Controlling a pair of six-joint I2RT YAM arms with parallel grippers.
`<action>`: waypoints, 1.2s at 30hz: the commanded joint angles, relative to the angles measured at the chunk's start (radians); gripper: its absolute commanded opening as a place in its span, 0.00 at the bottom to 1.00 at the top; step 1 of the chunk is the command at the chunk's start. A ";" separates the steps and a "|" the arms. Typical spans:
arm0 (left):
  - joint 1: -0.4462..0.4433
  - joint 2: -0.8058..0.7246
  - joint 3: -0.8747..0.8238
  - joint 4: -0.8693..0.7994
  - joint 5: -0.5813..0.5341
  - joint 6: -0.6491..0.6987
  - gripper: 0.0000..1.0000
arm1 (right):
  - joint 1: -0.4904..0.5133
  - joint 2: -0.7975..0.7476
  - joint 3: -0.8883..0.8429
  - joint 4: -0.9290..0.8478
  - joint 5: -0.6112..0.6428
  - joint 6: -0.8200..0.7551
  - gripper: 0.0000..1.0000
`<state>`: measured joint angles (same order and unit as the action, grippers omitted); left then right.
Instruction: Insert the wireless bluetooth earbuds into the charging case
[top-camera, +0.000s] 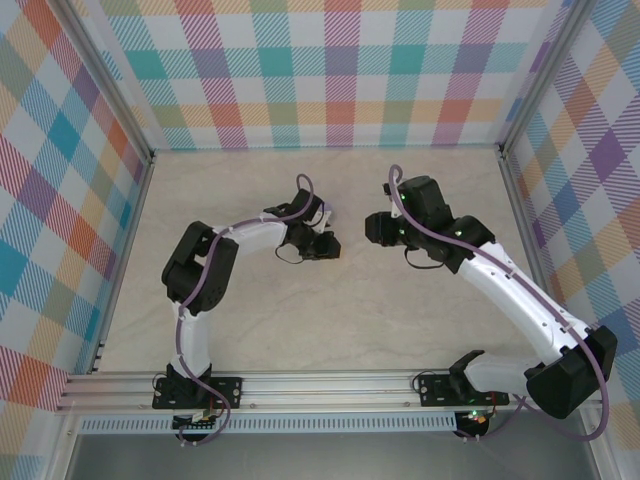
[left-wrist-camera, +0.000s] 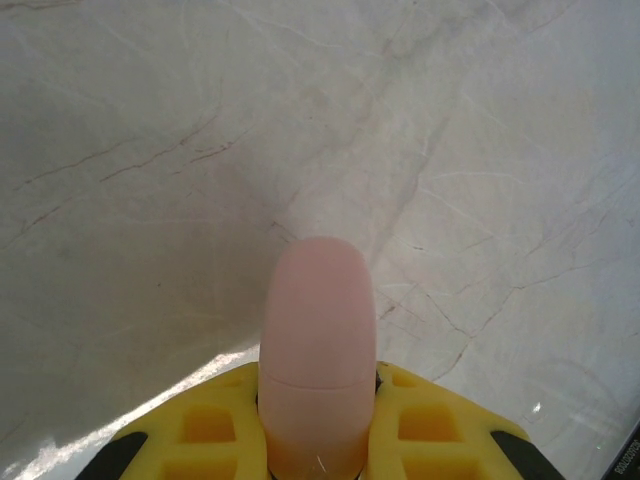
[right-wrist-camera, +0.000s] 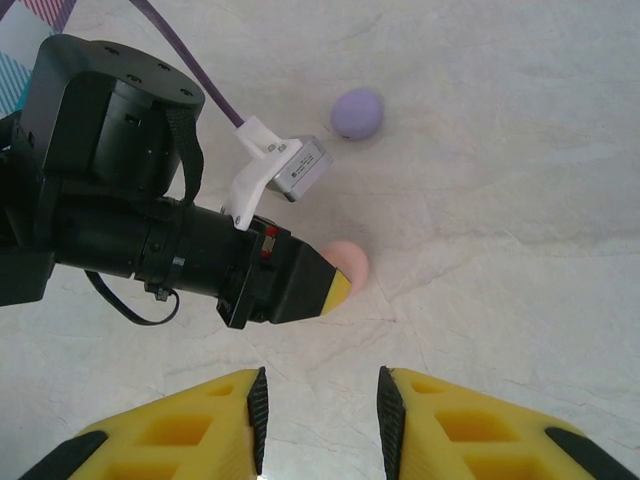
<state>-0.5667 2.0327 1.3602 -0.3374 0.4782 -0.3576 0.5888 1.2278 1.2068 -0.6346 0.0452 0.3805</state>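
- Your left claw (left-wrist-camera: 318, 410) is clenched on a pink capsule-shaped piece (left-wrist-camera: 318, 320). In the left wrist view it stands at the bottom centre of the frame, its lower end pinched between the two yellow fingers (left-wrist-camera: 210, 425) and its rounded end sticking out over the counter (left-wrist-camera: 480, 150).
- A faint seam runs across the pink piece just above the fingers. From these views I cannot tell whether it is an earbud or the case.
- I also cannot tell whether its free end touches the counter or hangs just above it.
- Your right claw (right-wrist-camera: 320, 410) is released: its jaws stand a little apart at the bottom of the right wrist view with nothing between them. It points at the nose of the left claw, which sits mid-frame with the pink tip showing.
- A purple piece (right-wrist-camera: 357, 113) lies alone on the counter in the upper middle of that view, above the pink one and apart from it, with nothing touching it.
- Expect both pieces to be very light, hard-shelled and smooth. With rounded sides all over, either may squirt out of flat pads or roll when nudged.
- Take the purple piece across its widest part, with the pads square on opposite sides and the jaws coming straight down over it. Close gently, because a skewed pinch will likely flick it away.
- On the pink piece, grip below the seam so that the seam stays free.
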 joint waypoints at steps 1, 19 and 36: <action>0.009 0.014 0.022 0.006 0.007 -0.021 0.11 | 0.003 0.001 -0.006 -0.019 0.005 -0.013 0.36; 0.010 -0.089 -0.053 -0.058 -0.212 0.039 0.68 | 0.001 0.028 -0.014 -0.066 0.196 0.031 0.41; 0.045 -0.540 -0.238 -0.101 -0.677 0.178 0.77 | -0.090 0.057 -0.193 0.082 0.585 0.009 0.42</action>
<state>-0.5400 1.5471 1.1580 -0.3977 -0.0681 -0.2337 0.5232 1.2804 1.0336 -0.6231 0.5690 0.4236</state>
